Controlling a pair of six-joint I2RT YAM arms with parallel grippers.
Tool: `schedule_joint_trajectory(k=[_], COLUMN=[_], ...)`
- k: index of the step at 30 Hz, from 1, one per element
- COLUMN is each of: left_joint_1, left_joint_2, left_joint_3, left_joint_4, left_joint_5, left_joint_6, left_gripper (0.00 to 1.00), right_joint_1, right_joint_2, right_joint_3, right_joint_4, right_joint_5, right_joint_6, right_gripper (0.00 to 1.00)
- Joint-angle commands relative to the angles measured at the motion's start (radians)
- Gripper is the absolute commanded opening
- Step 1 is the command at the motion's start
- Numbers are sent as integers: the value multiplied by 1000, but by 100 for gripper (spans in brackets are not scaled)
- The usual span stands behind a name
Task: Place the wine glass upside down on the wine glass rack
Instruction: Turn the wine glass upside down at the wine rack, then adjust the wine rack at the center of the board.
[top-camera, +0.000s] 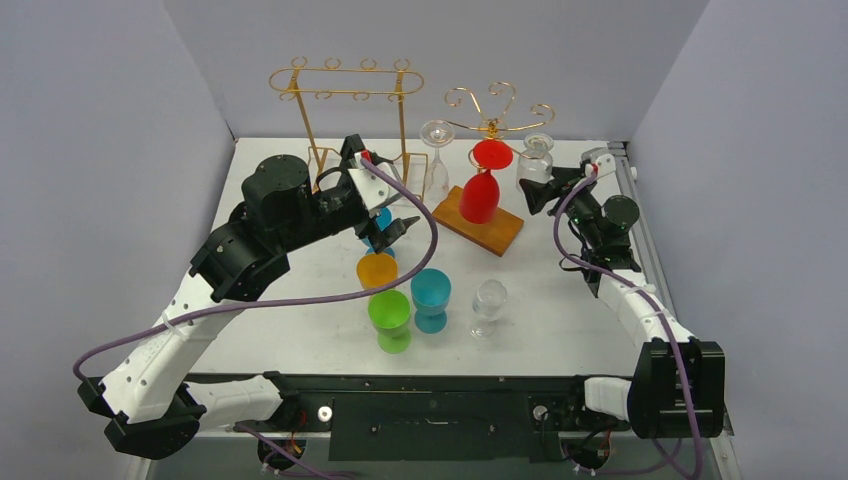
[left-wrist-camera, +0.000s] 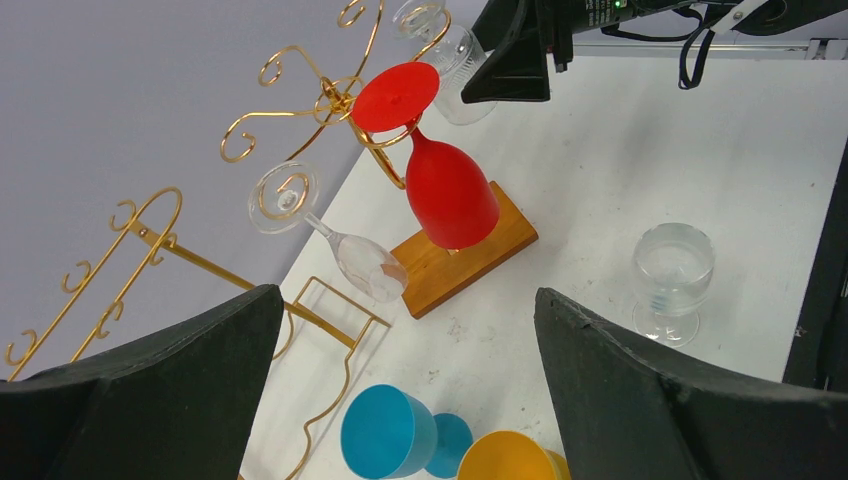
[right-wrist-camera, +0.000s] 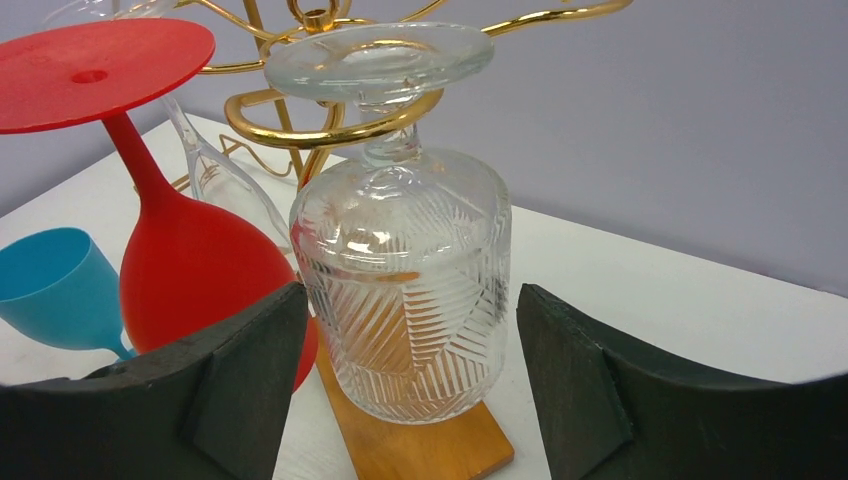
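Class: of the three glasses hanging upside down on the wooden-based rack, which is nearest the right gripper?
The clear patterned glass, directly before the right gripper; the red glass and slim clear glass hang farther off.

— What sort of place do you work in?

— A robotics lab cell, by the look of it. My white desk (top-camera: 300, 342) is boxed in by plain grey panels (top-camera: 100, 150) on the left, back and right of the top view.

— What else shows it?

— My left arm (top-camera: 230, 262) and right arm (top-camera: 640, 315) are bolted to a black mounting frame (top-camera: 430, 428) along the bottom edge, and a purple cable (top-camera: 290, 302) loops loose across the desk. What stands there reads as test props: coloured goblets (top-camera: 389, 318) mid-frame, a tall gold wire rack (top-camera: 345, 83) and a curled gold rack (top-camera: 497, 108) near the top.
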Motion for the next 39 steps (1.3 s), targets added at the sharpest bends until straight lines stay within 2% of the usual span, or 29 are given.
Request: schedule_joint_trajectory(k=[1, 9, 12, 15, 17, 20, 25, 30, 34, 39], left_joint_1=[5, 5, 6, 6, 6, 6, 6, 6, 4, 5], left_joint_2=[0, 0, -1, 2, 5, 12, 17, 21, 20, 11], left_joint_3=[33, 35, 29, 29, 33, 39, 34, 42, 41, 42], left_joint_4=[47, 39, 40, 38, 36, 30, 27, 6, -16, -52], left_joint_5=[4, 12, 18, 27, 25, 25, 32, 34, 39, 25], left_joint_6=[-21, -25, -34, -41, -48, -67, -92, -92, -78, -58], left_gripper=[95, 95, 95, 95, 95, 95, 95, 95, 95, 95], right_joint_1=[-4, -4, -4, -4, -4, 10, 117, 143, 137, 137], right_joint_2=[-29, -255, -321, -321, -275, -163, 116, 412, 519, 574], right_joint_3=[-9, 0, 62, 173, 299, 536, 1054, 1506, 1625, 1623], right_joint_4=[70, -60, -193, -275, -328, -499, -1014, -1398, -1436, -1410], right_joint_5=[-22, -98, -114, -138, -180, -159, -22, -18, -60, -117], right_joint_6=[26, 152, 158, 192, 235, 230, -58, -267, -320, -339], right_gripper=[72, 74, 74, 73, 69, 65, 65, 64, 64, 64])
